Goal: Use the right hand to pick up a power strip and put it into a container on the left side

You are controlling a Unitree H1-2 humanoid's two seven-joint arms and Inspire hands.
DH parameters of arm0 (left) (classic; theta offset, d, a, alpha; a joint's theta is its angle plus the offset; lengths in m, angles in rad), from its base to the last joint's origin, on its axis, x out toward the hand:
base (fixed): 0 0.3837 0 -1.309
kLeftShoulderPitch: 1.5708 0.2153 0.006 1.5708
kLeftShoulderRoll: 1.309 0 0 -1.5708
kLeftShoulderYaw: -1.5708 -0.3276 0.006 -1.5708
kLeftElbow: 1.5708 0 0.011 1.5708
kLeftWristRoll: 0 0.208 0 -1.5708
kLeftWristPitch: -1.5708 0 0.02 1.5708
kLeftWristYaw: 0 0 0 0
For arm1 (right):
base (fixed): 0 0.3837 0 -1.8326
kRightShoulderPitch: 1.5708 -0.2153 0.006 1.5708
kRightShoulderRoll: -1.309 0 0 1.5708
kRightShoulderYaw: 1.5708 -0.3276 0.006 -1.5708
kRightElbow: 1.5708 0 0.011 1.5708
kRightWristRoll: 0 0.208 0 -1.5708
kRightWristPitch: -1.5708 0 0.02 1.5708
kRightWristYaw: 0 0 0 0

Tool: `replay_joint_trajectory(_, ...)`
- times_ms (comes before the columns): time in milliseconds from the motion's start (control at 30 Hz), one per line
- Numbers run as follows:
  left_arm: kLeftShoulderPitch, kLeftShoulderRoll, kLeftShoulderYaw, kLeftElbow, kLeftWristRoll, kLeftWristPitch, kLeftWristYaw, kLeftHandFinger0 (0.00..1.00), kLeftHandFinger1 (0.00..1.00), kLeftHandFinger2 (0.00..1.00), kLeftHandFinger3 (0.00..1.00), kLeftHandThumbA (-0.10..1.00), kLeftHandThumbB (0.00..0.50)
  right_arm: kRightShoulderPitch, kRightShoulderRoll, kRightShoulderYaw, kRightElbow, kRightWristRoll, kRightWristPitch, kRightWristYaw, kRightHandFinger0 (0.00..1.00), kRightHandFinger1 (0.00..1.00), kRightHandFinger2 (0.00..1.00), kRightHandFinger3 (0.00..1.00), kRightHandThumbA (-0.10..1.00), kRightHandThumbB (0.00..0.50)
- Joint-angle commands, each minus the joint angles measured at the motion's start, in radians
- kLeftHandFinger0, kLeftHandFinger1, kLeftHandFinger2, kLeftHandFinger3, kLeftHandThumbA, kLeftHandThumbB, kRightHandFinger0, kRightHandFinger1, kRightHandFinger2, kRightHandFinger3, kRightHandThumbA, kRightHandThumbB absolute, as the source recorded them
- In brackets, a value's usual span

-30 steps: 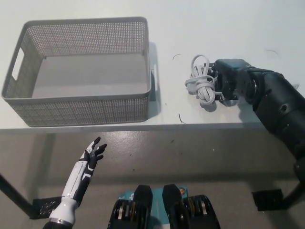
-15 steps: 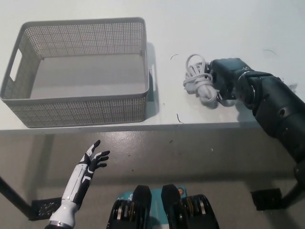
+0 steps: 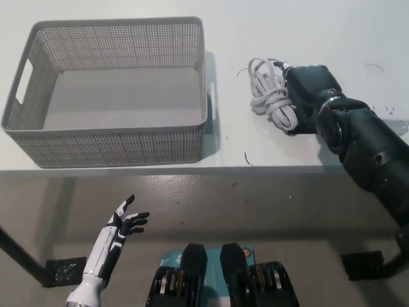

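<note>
Right hand [image 3: 305, 89] upper right, on the power strip [image 3: 273, 96], grip unclear | left hand [image 3: 126, 220] lower left, fingers spread | basket [image 3: 108, 144] upper left.

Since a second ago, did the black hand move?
Yes. The right hand sits at the white cable bundle as before, but a little higher. The whole picture shifted, so the camera moved.

Plastic and matt finishes, from what I see

The basket [image 3: 108, 137] looks perforated grey plastic, the cord [image 3: 268, 96] smooth white rubbery, the surface [image 3: 287, 32] matt white, my right hand [image 3: 310, 86] dull black.
</note>
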Motion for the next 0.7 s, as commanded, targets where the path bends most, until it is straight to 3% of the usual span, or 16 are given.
replay_joint_trajectory(0,0.000,0.030,-0.012,-0.090,-0.009,-0.041,-0.016,0.76,0.77,0.76,1.00,1.00,0.187,-0.378,-0.087,-0.058,-0.197,-0.240,-0.131,-0.959,0.00,0.11,0.77,0.96,-0.10,0.182)
replay_joint_trajectory(67,0.000,0.031,-0.014,-0.090,-0.004,-0.041,-0.011,0.76,0.76,0.76,1.00,1.00,0.180,-0.390,-0.088,-0.058,-0.186,-0.240,-0.130,-0.965,0.00,0.12,0.79,0.89,-0.10,0.203)
replay_joint_trajectory(167,-0.001,0.032,-0.016,-0.089,0.000,-0.041,-0.009,0.76,0.76,0.75,1.00,1.00,0.186,-0.413,-0.093,-0.052,-0.167,-0.241,-0.143,-0.978,0.00,0.09,0.73,0.74,-0.10,0.214)
replay_joint_trajectory(300,0.003,0.039,-0.018,-0.093,0.005,-0.041,-0.008,0.75,0.75,0.74,1.00,1.00,0.181,-0.452,-0.099,-0.041,-0.154,-0.245,-0.142,-0.962,0.00,0.04,0.70,0.66,-0.10,0.237)
replay_joint_trajectory(467,0.007,0.040,-0.020,-0.093,0.008,-0.041,-0.008,0.74,0.74,0.74,1.00,1.00,0.191,-0.507,-0.105,-0.014,-0.122,-0.269,-0.123,-0.966,0.00,0.02,0.70,0.70,-0.10,0.231)
replay_joint_trajectory(500,0.008,0.040,-0.020,-0.093,0.009,-0.041,-0.007,0.73,0.74,0.74,1.00,1.00,0.193,-0.523,-0.102,-0.014,-0.110,-0.264,-0.129,-0.959,0.00,0.00,0.69,0.69,-0.10,0.210)
replay_joint_trajectory(667,0.009,0.038,-0.022,-0.096,0.014,-0.041,-0.005,0.73,0.72,0.74,1.00,1.00,0.188,-0.590,-0.102,0.000,-0.057,-0.256,-0.153,-0.936,0.00,0.00,0.60,0.59,-0.10,0.209)
